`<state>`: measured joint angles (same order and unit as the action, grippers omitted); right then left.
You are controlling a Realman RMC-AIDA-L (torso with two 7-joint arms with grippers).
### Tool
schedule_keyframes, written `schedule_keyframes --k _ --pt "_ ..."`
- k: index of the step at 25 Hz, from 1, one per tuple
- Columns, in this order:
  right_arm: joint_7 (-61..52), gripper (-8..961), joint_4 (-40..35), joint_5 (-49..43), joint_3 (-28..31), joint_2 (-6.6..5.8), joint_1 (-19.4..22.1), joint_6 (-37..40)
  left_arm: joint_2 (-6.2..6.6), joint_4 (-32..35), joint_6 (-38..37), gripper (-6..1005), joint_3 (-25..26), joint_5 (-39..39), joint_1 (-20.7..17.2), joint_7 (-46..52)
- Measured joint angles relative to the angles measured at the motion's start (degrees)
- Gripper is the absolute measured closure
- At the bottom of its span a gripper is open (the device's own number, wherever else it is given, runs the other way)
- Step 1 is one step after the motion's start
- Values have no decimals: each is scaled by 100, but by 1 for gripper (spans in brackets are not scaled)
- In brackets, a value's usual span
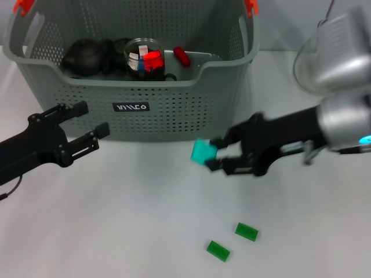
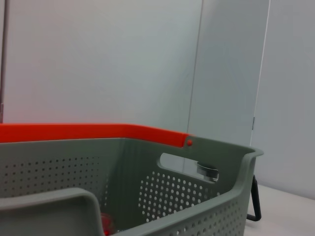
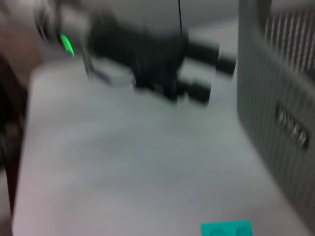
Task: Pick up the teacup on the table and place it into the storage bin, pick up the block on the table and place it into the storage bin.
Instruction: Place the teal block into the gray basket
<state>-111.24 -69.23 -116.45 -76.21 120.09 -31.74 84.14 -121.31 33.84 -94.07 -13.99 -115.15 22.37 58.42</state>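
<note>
Storage bin (image 1: 130, 87): large grey plastic basket, walls pierced with rows of small round holes, rounded corners, orange-tipped handles, small black label on the wall facing the robot. It stands on a plain white table (image 1: 116, 231).

Contents of the bin: a dark rounded teapot (image 1: 86, 57), a clear glass cup (image 1: 144, 55) with red and white pieces inside, and a small red piece (image 1: 182, 56) lying beside the cup.

Block (image 1: 203, 152): teal plastic, flat and squarish. It sits clamped between the fingers of the right gripper (image 1: 215, 153), lifted off the table, just in front of the bin's near wall and toward its right corner. The black arm reaches in from the bin's right.

Two green blocks (image 1: 232, 240): small, flat, studded, lying on the table well in front of the bin, near each other but apart.

Left gripper (image 1: 93, 123): black, two long fingers spread apart and holding nothing, just in front of the bin's left corner.

Left wrist view: shows the bin (image 2: 197, 187) from rim level, with a long orange handle strip (image 2: 93, 132), an oval handle cut-out and the perforated inner wall; the head view does not give this.

Right wrist view: blurred; shows the teal block's (image 3: 227, 229) studded top, the bin's labelled wall (image 3: 275, 123), and the left gripper (image 3: 214, 73) farther off.
</note>
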Motion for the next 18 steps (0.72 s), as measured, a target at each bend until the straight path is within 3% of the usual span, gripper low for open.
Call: schedule_keyframes --k 5,10,15,18 --pt "880 530 45 1083 1366 -2 395 861 10 0 10 309 -20 4 45 -1" --pt "1141 530 -1 1993 1873 3 452 1114 20 0 12 308 -23 9 101 13" --pt "470 529 -397 2123 2146 -33 -170 512 28 0 13 309 -22 10 154 31" --pt "-224 529 -495 1774 2227 -125 -728 -173 28 0 -1 309 -23 12 157 33"
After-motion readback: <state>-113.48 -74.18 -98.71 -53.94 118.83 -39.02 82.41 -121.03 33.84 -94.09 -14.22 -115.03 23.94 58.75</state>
